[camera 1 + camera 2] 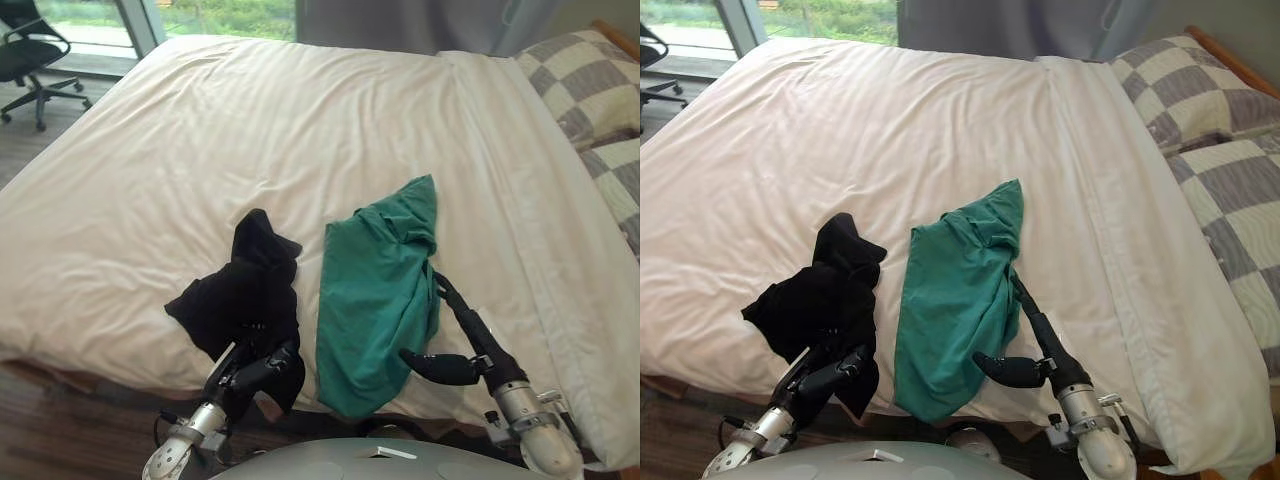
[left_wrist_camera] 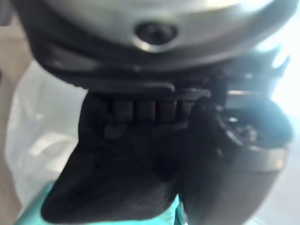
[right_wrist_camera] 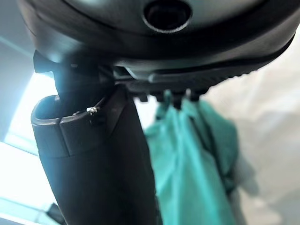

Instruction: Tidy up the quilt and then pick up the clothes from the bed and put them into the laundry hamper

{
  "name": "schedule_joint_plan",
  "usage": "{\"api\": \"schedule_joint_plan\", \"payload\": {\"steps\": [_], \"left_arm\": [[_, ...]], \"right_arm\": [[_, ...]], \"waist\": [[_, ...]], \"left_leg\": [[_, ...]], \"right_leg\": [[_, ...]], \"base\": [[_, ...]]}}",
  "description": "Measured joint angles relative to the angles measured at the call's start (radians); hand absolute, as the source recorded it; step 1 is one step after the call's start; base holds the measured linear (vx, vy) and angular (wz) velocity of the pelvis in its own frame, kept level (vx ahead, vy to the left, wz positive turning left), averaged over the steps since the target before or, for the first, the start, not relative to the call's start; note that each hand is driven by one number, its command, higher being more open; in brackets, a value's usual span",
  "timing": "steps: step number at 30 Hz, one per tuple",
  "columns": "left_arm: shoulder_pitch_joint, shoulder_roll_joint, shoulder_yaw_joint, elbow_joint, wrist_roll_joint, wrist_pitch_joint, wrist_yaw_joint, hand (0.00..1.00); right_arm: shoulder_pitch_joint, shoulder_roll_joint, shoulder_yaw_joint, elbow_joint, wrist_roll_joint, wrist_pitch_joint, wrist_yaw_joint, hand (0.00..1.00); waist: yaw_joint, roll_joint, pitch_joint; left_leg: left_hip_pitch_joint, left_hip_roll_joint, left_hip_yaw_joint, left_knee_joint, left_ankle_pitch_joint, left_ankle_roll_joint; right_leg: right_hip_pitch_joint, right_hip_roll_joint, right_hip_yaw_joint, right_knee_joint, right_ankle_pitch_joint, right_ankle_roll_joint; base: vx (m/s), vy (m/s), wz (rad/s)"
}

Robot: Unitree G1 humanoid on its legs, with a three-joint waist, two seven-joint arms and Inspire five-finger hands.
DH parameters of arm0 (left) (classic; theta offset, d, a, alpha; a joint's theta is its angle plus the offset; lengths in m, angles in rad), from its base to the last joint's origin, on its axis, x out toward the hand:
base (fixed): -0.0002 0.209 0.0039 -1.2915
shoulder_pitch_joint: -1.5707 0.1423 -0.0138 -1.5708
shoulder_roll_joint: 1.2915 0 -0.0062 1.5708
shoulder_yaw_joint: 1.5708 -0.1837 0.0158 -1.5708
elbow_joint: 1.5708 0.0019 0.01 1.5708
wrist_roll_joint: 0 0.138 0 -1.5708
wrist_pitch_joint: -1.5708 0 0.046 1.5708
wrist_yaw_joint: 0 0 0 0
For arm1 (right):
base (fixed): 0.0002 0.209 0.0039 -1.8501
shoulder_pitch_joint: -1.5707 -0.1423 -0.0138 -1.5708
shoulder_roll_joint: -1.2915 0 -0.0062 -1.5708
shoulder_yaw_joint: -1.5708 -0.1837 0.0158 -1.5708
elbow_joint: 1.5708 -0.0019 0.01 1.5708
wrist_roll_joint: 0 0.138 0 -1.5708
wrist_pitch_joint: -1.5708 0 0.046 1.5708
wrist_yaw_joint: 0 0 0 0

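Note:
A white quilt (image 1: 200, 180) lies spread flat over the bed. Near the front edge lie a crumpled black garment (image 1: 245, 290) and, to its right, a green garment (image 1: 375, 290). My left hand (image 1: 258, 368) is at the black garment's front edge, and in the left wrist view its fingers (image 2: 140, 110) curl into the black cloth (image 2: 117, 187). My right hand (image 1: 472, 340) is open at the green garment's right edge. Its straight fingers (image 1: 448, 295) run along the cloth and its thumb (image 1: 432, 366) points toward the green garment (image 3: 187, 159).
Checked pillows (image 1: 590, 80) lie at the bed's right end. A black office chair (image 1: 30, 50) stands on the wood floor at the far left, by the window. A grey curtain (image 1: 400, 20) hangs behind the bed.

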Motion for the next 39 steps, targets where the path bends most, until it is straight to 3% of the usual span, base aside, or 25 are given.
{"api": "schedule_joint_plan", "payload": {"steps": [2,4,8,9,12,15,16,19,23,27,29,33,36,39], "left_arm": [[-0.030,0.033,0.002,0.018,-0.002,0.028,-0.035,0.00],[-0.070,0.068,-0.001,0.039,-0.002,0.036,-0.048,0.00],[-0.193,0.145,-0.026,0.083,-0.002,0.024,-0.055,0.00],[-0.218,0.150,-0.032,0.090,-0.001,0.018,-0.054,0.00],[-0.344,0.158,-0.062,0.161,0.006,-0.024,-0.045,0.00],[-0.401,0.193,-0.090,0.212,0.010,-0.120,-0.040,0.00],[-0.423,0.194,-0.102,0.232,0.012,-0.161,-0.033,0.00],[-0.484,0.188,-0.147,0.293,0.051,-0.232,-0.001,0.00],[-0.517,0.146,-0.174,0.334,0.086,-0.281,0.053,0.00],[-0.506,0.112,-0.182,0.372,0.101,-0.316,0.078,0.00],[-0.466,0.109,-0.181,0.377,0.122,-0.321,0.091,0.00],[-0.364,0.102,-0.202,0.377,0.192,-0.338,0.175,0.00],[-0.291,0.081,-0.254,0.381,0.206,-0.312,0.280,0.00],[-0.252,0.040,-0.294,0.407,0.208,-0.292,0.385,0.00]], "right_arm": [[-0.127,-0.018,0.063,0.115,0.001,0.070,-0.048,1.00],[-0.234,-0.020,0.102,0.180,0.003,0.104,-0.081,1.00],[-0.454,-0.039,0.150,0.265,0.015,0.111,-0.155,1.00],[-0.479,-0.042,0.157,0.276,0.018,0.112,-0.168,0.00],[-0.562,-0.042,0.189,0.297,0.063,0.139,-0.233,0.00],[-0.663,-0.033,0.180,0.388,0.146,0.151,-0.267,0.00],[-0.705,-0.037,0.173,0.442,0.174,0.155,-0.267,0.00],[-0.804,-0.062,0.158,0.589,0.223,0.170,-0.268,0.00],[-0.844,-0.077,0.151,0.675,0.293,0.143,-0.268,0.00],[-0.782,-0.027,0.128,0.675,0.391,0.057,-0.260,0.00],[-0.687,0.024,0.123,0.640,0.459,-0.011,-0.216,0.00],[-0.495,0.102,0.121,0.545,0.620,-0.070,-0.060,0.00],[-0.355,0.140,0.122,0.487,0.751,-0.079,0.135,0.00],[-0.222,0.185,0.123,0.451,0.832,-0.070,0.295,0.00]], "waist": [[0.025,-0.024,0.021],[0.049,-0.039,0.050],[0.054,-0.094,0.159],[0.055,-0.097,0.178],[0.067,-0.111,0.230],[0.073,-0.150,0.275],[0.077,-0.172,0.284],[0.105,-0.198,0.297],[0.104,-0.196,0.300],[0.106,-0.200,0.300],[0.103,-0.192,0.292],[0.098,-0.164,0.213],[0.083,-0.103,0.154],[0.038,-0.040,0.097]], "left_leg": [[-0.079,0.008,-0.027,0.052,-0.004,-0.001],[-0.134,0.019,-0.037,0.099,-0.010,-0.001],[-0.264,0.028,-0.065,0.208,-0.031,0.006],[-0.279,0.030,-0.068,0.227,-0.039,0.010],[-0.364,0.046,-0.091,0.321,-0.074,0.020],[-0.428,0.059,-0.118,0.373,-0.088,0.015],[-0.448,0.061,-0.128,0.385,-0.086,0.015],[-0.466,0.062,-0.141,0.398,-0.084,0.014],[-0.473,0.049,-0.157,0.356,-0.051,0.011],[-0.419,0.034,-0.150,0.299,-0.027,0.009],[-0.361,0.031,-0.130,0.267,-0.026,0.006],[-0.282,0.031,-0.090,0.199,-0.017,-0.010],[-0.177,0.025,-0.034,0.120,-0.006,-0.005],[-0.109,0.000,-0.016,0.043,0.014,0.008]], "right_leg": [[-0.044,0.002,-0.015,0.000,0.014,0.004],[-0.074,0.007,-0.018,-0.003,0.031,0.003],[-0.132,0.006,-0.020,-0.021,0.072,0.019],[-0.135,0.006,-0.020,-0.023,0.076,0.024],[-0.162,0.014,-0.018,-0.035,0.089,0.046],[-0.190,0.031,-0.011,-0.037,0.093,0.052],[-0.197,0.036,-0.005,-0.037,0.093,0.051],[-0.196,0.042,-0.002,-0.046,0.073,0.020],[-0.195,0.042,0.002,-0.051,0.040,-0.037],[-0.171,0.038,0.010,-0.048,0.034,-0.046],[-0.147,0.037,0.015,-0.030,0.053,-0.071],[-0.127,0.036,0.020,-0.026,0.078,-0.046],[-0.088,0.034,0.017,-0.026,0.087,-0.033],[-0.073,0.021,-0.001,-0.001,0.087,-0.032]], "base": [[-0.10,-0.041,0.21],[-0.12,-0.015,0.10],[-0.11,0.023,0.06],[-0.11,0.067,-0.01],[-0.10,0.076,0.03],[-0.07,0.037,0.11],[-0.06,0.022,0.18],[-0.07,0.028,0.16],[-0.02,0.006,0.21],[0.07,-0.041,0.08],[0.14,-0.068,-0.05],[0.19,-0.084,-0.25],[0.18,-0.053,-0.39],[0.04,0.006,-0.09]]}}
